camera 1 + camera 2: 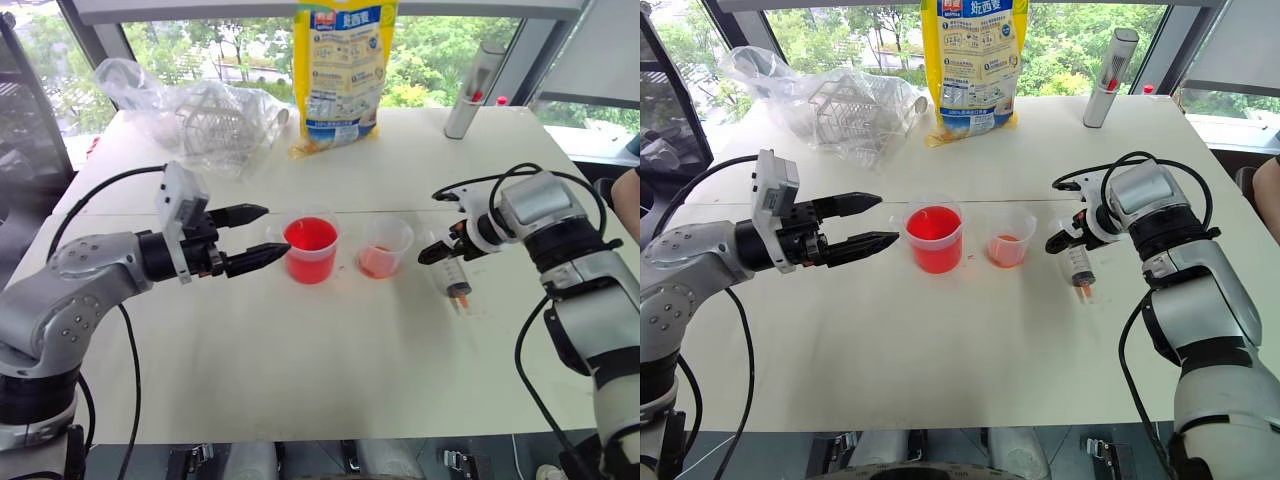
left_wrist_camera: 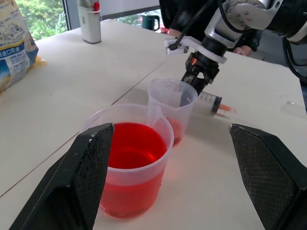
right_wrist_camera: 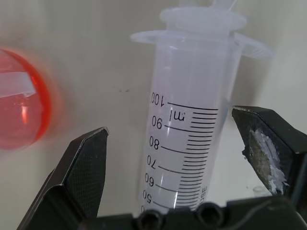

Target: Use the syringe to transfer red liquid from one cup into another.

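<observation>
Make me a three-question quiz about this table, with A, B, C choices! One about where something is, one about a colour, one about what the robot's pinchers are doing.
1. Where does the syringe lie?
A. Inside the larger cup
B. On the table, beside the smaller cup
C. On the yellow bag

2. What colour is the liquid in the larger cup?
A. Red
B. Blue
C. Green

3. How does the right gripper stand?
A. Shut on a cup
B. Clamped shut on nothing
C. Open, a finger on each side of the syringe

Answers: 1 B, it lies flat on the table by the smaller cup. 2 A, it is bright red. 3 C, gaps show between both fingers and the barrel.
</observation>
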Robot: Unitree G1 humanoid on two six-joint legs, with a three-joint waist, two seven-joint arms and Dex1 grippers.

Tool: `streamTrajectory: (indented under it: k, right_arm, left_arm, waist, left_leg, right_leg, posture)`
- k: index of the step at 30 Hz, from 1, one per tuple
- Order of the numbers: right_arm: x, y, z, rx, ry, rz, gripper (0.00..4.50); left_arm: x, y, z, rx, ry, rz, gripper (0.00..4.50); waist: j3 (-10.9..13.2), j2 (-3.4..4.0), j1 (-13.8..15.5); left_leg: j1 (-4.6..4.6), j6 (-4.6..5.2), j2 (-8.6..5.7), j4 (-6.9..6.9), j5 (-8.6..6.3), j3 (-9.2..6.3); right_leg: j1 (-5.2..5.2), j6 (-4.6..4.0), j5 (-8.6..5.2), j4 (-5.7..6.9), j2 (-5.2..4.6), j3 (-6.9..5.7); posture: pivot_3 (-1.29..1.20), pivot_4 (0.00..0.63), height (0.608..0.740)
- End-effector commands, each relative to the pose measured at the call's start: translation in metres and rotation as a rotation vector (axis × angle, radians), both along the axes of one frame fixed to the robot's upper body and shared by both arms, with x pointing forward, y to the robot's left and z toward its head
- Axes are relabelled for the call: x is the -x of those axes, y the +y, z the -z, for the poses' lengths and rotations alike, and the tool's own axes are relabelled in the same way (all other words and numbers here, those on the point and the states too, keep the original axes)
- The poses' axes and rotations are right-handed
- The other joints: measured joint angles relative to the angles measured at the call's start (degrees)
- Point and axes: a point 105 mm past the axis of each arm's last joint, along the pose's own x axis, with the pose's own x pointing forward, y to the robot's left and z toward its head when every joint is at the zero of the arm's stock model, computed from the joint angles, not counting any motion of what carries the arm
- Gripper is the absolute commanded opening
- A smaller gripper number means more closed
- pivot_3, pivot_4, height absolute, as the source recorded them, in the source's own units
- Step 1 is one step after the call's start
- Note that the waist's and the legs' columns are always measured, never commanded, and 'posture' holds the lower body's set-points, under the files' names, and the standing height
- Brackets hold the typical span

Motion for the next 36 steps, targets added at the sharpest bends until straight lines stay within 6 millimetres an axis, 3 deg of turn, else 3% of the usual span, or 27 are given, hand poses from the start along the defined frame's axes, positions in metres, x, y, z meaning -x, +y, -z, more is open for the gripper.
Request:
streamTrajectory:
  k: [1, 4, 8, 9, 13, 16, 20, 23, 26, 28, 30, 32, 34, 36]
  right_arm:
    - [-0.003, 0.001, -0.006, -0.002, -0.017, 0.0, 4.46]
    - [-0.003, 0.002, -0.004, 0.004, -0.013, -0.006, 3.72]
    - [0.0, -0.001, -0.004, -0.007, -0.005, 0.012, 1.66]
    - [0.001, -0.002, -0.004, -0.01, -0.004, 0.018, 1.42]
    - [0.005, -0.006, -0.006, -0.024, -0.01, 0.049, 1.4]
    - [0.004, -0.013, -0.024, -0.038, -0.069, 0.085, 1.4]
    - [0.001, -0.024, -0.066, -0.001, -0.275, 0.066, 1.4]
    - [-0.004, -0.022, -0.113, 0.072, -0.589, -0.05, 1.4]
    - [-0.003, 0.008, -0.172, -0.029, -0.966, -0.181, 1.4]
    - [0.002, 0.023, -0.192, -0.09, -1.104, -0.232, 1.4]
    - [0.014, 0.053, -0.214, -0.247, -1.249, -0.335, 1.4]
    - [0.034, 0.093, -0.223, -0.448, -1.352, -0.486, 1.4]
    - [0.047, 0.125, -0.218, -0.605, -1.378, -0.604, 1.4]
    - [0.052, 0.14, -0.216, -0.703, -1.377, -0.633, 1.4]
  left_arm:
    - [0.004, -0.001, -0.013, 0.0, -0.066, 0.004, 3.97]
    - [0.003, -0.001, -0.013, 0.0, -0.066, 0.003, 3.97]
    - [0.0, -0.002, -0.014, 0.002, -0.069, 0.005, 3.97]
    - [-0.001, -0.002, -0.014, 0.002, -0.069, 0.007, 3.97]
    - [-0.005, -0.004, -0.015, 0.002, -0.075, 0.023, 3.97]
    - [-0.008, -0.005, -0.018, -0.002, -0.086, 0.035, 3.97]
    - [-0.014, -0.003, -0.026, 0.001, -0.11, 0.034, 3.97]
    - [-0.02, 0.0, -0.038, 0.023, -0.135, 0.036, 3.97]
    - [-0.026, 0.001, -0.052, 0.042, -0.164, 0.046, 3.97]
    - [-0.029, 0.002, -0.058, 0.047, -0.177, 0.052, 3.97]
    - [-0.032, 0.003, -0.067, 0.046, -0.199, 0.064, 3.97]
    - [-0.034, 0.002, -0.079, 0.044, -0.225, 0.087, 3.97]
    - [-0.034, 0.001, -0.088, 0.036, -0.248, 0.11, 3.97]
    - [-0.035, 0.001, -0.093, 0.031, -0.255, 0.119, 3.97]
  waist:
    - [-0.01, -0.01, 0.01]
    - [-0.01, -0.01, 0.02]
    - [-0.01, -0.01, 0.0]
    - [-0.01, -0.01, 0.01]
    - [-0.02, 0.0, 0.05]
    - [0.0, 0.02, 0.08]
    - [0.0, 0.06, 0.16]
    - [0.0, 0.06, 0.16]
    - [0.0, 0.07, -0.26]
    - [0.0, 0.08, -0.53]
    - [-0.01, 0.08, -0.56]
    - [-0.01, 0.07, -0.59]
    - [-0.01, 0.07, -0.74]
    - [-0.01, 0.07, -0.72]
  left_leg:
    - [0.0, 0.0, 0.0, 0.0, 0.0, -0.01]
    - [0.01, 0.0, 0.0, 0.02, 0.0, -0.01]
    - [0.01, 0.0, -0.01, 0.01, 0.0, -0.01]
    - [0.01, 0.0, 0.0, 0.01, 0.0, -0.02]
    - [0.01, 0.0, -0.02, 0.0, 0.0, -0.02]
    - [-0.01, 0.0, -0.02, 0.0, 0.0, -0.02]
    - [-0.08, 0.0, -0.04, 0.0, 0.0, -0.03]
    - [-0.12, 0.0, -0.06, 0.0, 0.0, -0.04]
    - [-0.09, 0.0, -0.04, -0.01, 0.0, -0.03]
    - [-0.04, 0.0, 0.0, -0.01, 0.0, -0.01]
    - [0.01, -0.01, 0.04, -0.02, 0.0, -0.04]
    - [0.01, -0.02, 0.06, -0.02, 0.01, -0.04]
    - [0.02, -0.03, 0.06, 0.02, 0.01, -0.04]
    - [0.02, -0.03, 0.06, 0.04, 0.01, -0.06]
  right_leg:
    - [0.01, 0.0, 0.0, 0.0, 0.0, 0.0]
    - [0.02, 0.0, 0.0, 0.0, 0.0, -0.01]
    - [0.02, 0.0, 0.0, 0.0, 0.0, -0.01]
    - [0.02, 0.0, 0.0, 0.0, 0.01, -0.01]
    - [0.02, 0.0, 0.0, 0.0, 0.02, -0.02]
    - [0.01, 0.0, 0.0, 0.0, 0.02, -0.02]
    - [-0.05, 0.01, 0.01, 0.01, 0.01, -0.03]
    - [-0.07, 0.02, 0.0, 0.0, 0.03, -0.06]
    - [-0.07, 0.03, 0.01, 0.0, 0.12, -0.07]
    - [-0.08, 0.07, 0.03, 0.04, 0.24, -0.05]
    - [-0.06, 0.07, 0.03, 0.14, 0.27, -0.05]
    - [-0.06, 0.07, 0.03, 0.19, 0.27, -0.04]
    - [-0.07, 0.06, 0.03, 0.33, 0.29, -0.05]
    - [-0.08, 0.06, 0.03, 0.38, 0.28, -0.06]
  posture:
    - [0.0, 0.15, 0.74]
    - [0.0, 0.15, 0.74]
    - [0.0, 0.15, 0.74]
    - [0.0, 0.15, 0.74]
    - [0.0, 0.15, 0.74]
    - [0.0, 0.15, 0.74]
    - [0.0, 0.15, 0.74]
    - [0.0, 0.15, 0.74]
    - [0.0, 0.15, 0.74]
    - [0.0, 0.15, 0.74]
    - [0.0, 0.15, 0.74]
    - [0.0, 0.15, 0.74]
    - [0.0, 0.15, 0.74]
    - [0.0, 0.15, 0.74]
